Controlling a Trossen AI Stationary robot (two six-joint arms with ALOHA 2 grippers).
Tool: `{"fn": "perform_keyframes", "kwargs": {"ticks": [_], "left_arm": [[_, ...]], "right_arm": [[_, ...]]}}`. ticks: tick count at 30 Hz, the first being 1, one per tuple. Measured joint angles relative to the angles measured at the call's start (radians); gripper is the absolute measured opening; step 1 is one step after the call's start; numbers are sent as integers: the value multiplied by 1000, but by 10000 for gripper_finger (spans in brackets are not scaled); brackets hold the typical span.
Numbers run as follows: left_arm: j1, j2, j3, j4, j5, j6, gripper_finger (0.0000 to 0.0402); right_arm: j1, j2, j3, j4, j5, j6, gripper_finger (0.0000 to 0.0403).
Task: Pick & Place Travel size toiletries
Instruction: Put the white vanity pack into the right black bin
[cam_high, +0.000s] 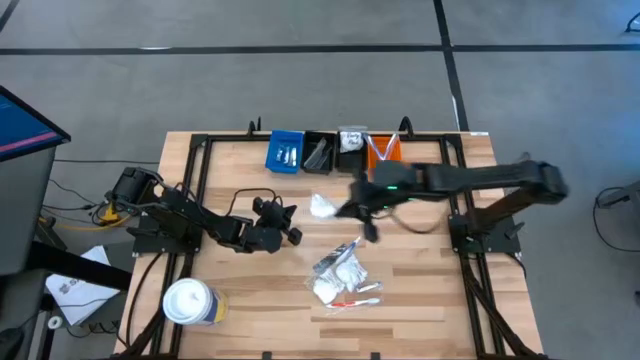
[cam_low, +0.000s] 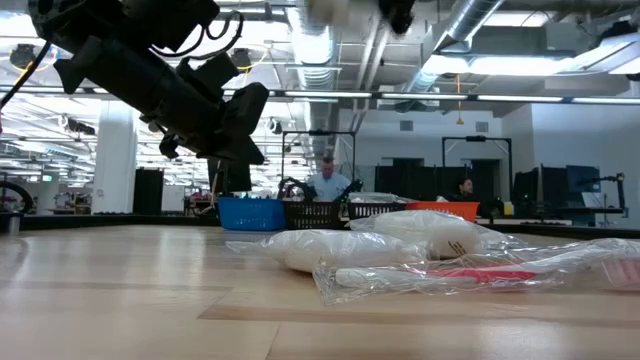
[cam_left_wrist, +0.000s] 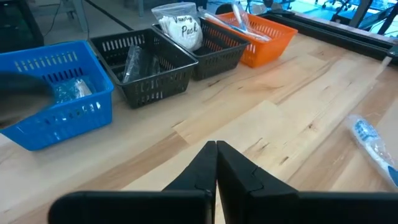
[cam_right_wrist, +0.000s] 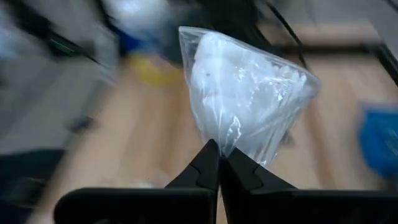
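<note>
The right gripper (cam_right_wrist: 219, 155) pinches only a white sachet's (cam_right_wrist: 245, 93) corner, which may slip; the left gripper (cam_left_wrist: 216, 149) waits closed.

Only one bit I can read: "Pack" in dark print on the white sachet (cam_left_wrist: 180, 28) sitting in the second black bin (cam_left_wrist: 214, 43), far side of the tabletop (cam_left_wrist: 273, 118). A line above it is too blurred for me. Nothing else legible anywhere, tub label included.
</note>
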Motion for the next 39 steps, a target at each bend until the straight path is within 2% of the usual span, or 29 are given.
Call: {"fn": "perform_keyframes", "kwargs": {"ticks": [4, 7, 11, 14, 18, 21, 23, 25, 28, 29, 31, 34, 39], "left_arm": [[0, 0, 0, 46, 21, 18, 1], [0, 0, 0, 170, 115, 126, 1], [-21, 0, 0, 451, 341, 342, 1], [-47, 0, 0, 679, 507, 479, 1], [-56, 0, 2, 1030, 734, 600, 1], [-39, 0, 47, 1188, 909, 676, 1], [-16, 0, 122, 1205, 1002, 684, 1], [2, 1, 223, 1152, 1096, 676, 1], [1, 27, 357, 851, 1211, 654, 6], [-7, 40, 390, 750, 1225, 654, 9], [-22, 75, 457, 684, 1200, 661, 21], [-34, 114, 517, 702, 1180, 715, 56], [-30, 167, 545, 677, 1175, 753, 132]], "right_arm": [[19, -175, -167, 249, -181, 45, 0], [19, -271, -306, 491, -318, 107, 0], [29, -329, -445, 761, -442, 251, 0], [61, -331, -486, 907, -543, 305, 0], [141, -305, -493, 1121, -656, 287, 0], [189, -283, -479, 1238, -728, 232, 0], [211, -281, -476, 1258, -763, 167, 0], [233, -274, -471, 1263, -779, 97, 0], [254, -268, -471, 1243, -796, 68, 0], [260, -261, -471, 1241, -808, 66, 0], [270, -237, -470, 1219, -821, 45, 0], [289, -193, -473, 1241, -831, 3, 0], [281, -157, -471, 1293, -832, 16, 0]]}}
